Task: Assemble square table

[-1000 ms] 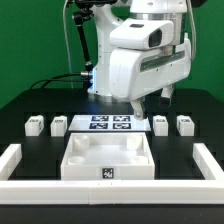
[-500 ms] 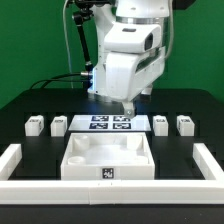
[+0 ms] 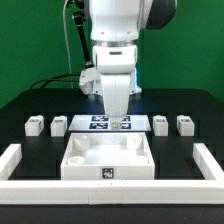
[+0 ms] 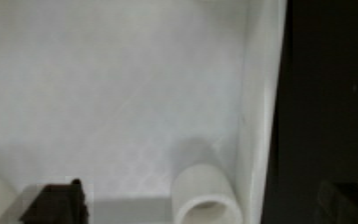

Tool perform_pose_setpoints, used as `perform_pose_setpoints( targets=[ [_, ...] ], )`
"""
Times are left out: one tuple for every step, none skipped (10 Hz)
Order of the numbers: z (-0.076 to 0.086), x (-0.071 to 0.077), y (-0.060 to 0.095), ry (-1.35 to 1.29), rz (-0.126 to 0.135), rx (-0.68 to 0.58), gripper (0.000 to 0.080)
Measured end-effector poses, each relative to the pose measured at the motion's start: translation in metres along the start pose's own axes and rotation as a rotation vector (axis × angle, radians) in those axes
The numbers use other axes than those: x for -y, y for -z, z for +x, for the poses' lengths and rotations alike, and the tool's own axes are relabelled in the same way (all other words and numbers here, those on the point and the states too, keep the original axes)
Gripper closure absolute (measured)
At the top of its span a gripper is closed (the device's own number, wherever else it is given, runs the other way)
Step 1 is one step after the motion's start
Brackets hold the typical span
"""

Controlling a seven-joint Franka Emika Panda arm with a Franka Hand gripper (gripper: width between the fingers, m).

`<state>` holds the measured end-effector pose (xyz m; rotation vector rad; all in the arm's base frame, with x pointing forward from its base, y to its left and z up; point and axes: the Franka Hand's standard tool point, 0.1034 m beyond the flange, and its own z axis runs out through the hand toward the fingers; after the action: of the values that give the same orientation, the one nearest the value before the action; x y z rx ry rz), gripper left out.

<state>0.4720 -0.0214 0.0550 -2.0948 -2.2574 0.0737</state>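
The gripper (image 3: 120,116) is hanging over the tabletop panel, its dark fingers (image 4: 51,203) standing wide apart and gripping nothing. Just in front of the marker board, the white plastic square tabletop panel (image 3: 108,158) is lying on the black bench (image 3: 30,100), showing a raised rim, rounded corner posts and a black-and-white tag on its near face. Four small white block legs (image 3: 35,125) are sitting in pairs beside the marker board. Since the earlier frames, the white arm (image 3: 115,60) has been swinging toward the exterior view's left, now standing upright; the parts are staying put.
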Motion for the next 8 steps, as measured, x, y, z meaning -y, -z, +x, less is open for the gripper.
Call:
perform_pose_setpoints(
  targets=[
    [-0.004,0.006,-0.013,-0.011,0.015,-0.007,0.0150],
    [-0.002,0.010,-0.027,-0.033,0.034,-0.014,0.0150],
    [0.000,0.012,-0.041,-0.042,0.053,-0.021,0.0150],
    [0.000,0.011,-0.046,-0.045,0.059,-0.024,0.0150],
    [-0.001,0.010,-0.046,-0.047,0.052,-0.024,0.0150],
    [-0.002,0.010,-0.047,-0.049,0.049,-0.023,0.0150],
    [-0.002,0.010,-0.047,-0.049,0.049,-0.023,0.0150],
    [-0.002,0.010,-0.047,-0.049,0.049,-0.023,0.0266]
  ],
)
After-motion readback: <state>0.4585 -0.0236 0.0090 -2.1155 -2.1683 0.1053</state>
